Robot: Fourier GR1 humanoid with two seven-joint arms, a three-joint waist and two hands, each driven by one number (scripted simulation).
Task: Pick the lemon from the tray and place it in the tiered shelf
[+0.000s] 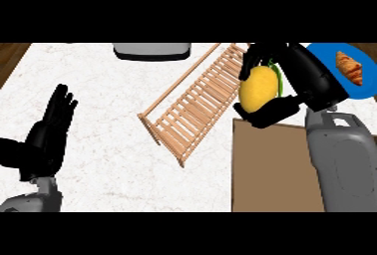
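— Where is the lemon (258, 89)?
— At two o'clock in the view, pinched between the right hand's (303, 73) curled fingers and thumb.
— And around it?
— The wooden tiered shelf (193, 102) lies at its nine o'clock, the brown tray (269, 172) at six, and a blue plate (367, 88) with a croissant (350, 67) at three. The left hand (46, 132) rests spread at eight o'clock over the desk (110, 164).

A croissant (350, 67) lies on a blue plate (370, 74), a grey object (152, 50) well apart.
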